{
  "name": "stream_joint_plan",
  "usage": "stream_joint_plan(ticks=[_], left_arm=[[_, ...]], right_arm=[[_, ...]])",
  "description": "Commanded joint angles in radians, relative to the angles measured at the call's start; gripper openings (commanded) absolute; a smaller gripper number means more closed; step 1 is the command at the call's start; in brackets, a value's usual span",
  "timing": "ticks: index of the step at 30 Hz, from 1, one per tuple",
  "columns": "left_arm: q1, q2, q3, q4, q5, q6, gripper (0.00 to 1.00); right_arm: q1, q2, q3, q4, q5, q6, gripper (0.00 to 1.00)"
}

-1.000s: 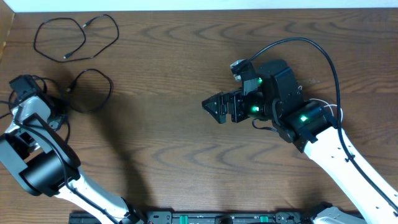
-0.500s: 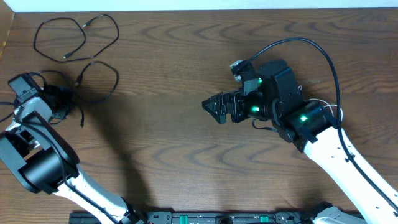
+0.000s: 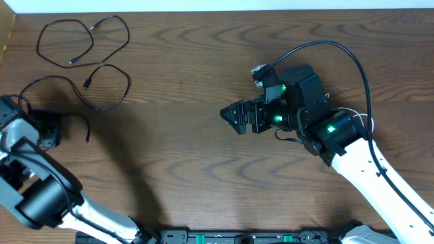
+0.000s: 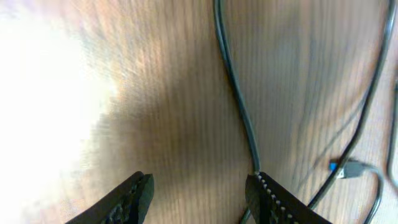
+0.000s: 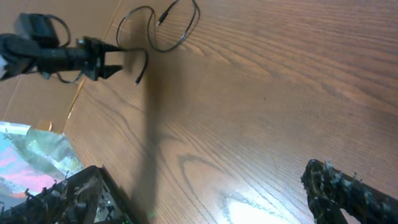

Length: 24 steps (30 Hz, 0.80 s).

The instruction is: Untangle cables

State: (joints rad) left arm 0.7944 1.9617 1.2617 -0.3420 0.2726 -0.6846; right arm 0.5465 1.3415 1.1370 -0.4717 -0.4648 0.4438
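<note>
Beside the left hand [image 4: 202, 186], jaws apart, one thin black cable [image 4: 239, 106].

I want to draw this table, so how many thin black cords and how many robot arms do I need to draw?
Thin black cords: 2 (far cord, near cord)
Robot arms: 2 (left arm, right arm)
Total: 4

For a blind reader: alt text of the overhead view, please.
Two thin black cables lie looped at the brown wooden table's far left corner. The left gripper stands open by one cable end, the right gripper open centrally.
</note>
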Motion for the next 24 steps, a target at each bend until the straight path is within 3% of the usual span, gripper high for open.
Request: stream_joint_plan(ticks=[1, 8, 12, 14, 17, 20, 24], left_arm=[[-0.015, -0.109, 0.001, -0.003, -0.046, 0.002, 0.54], [-0.127, -0.188, 0.001, 0.095, 0.076, 0.004, 0.54], [-0.260, -0.185, 0.001, 0.156, 0.077, 0.101, 0.54], [-0.333, -0.175, 0.001, 0.170, 0.019, 0.176, 0.54], [-0.460, -0.153, 0.001, 0.172, -0.203, 0.301, 0.54], [-0.547, -0.114, 0.001, 0.189, -0.373, 0.348, 0.54], [-0.609, -0.034, 0.001, 0.225, -0.383, 0.397, 0.55]], right_arm=[[0.005, 0.001, -0.001, 0.013, 0.003, 0.004, 0.99], [0.005, 0.001, -0.001, 0.019, 0.003, 0.004, 0.99], [0.005, 0.001, -0.001, 0.028, 0.002, 0.004, 0.99], [0.005, 0.001, -0.001, 0.026, 0.002, 0.004, 0.99], [0.005, 0.001, -0.001, 0.009, 0.002, 0.004, 0.99], [0.005, 0.001, -0.001, 0.000, 0.002, 0.004, 0.99], [0.005, 0.001, -0.001, 0.000, 0.003, 0.003, 0.99]])
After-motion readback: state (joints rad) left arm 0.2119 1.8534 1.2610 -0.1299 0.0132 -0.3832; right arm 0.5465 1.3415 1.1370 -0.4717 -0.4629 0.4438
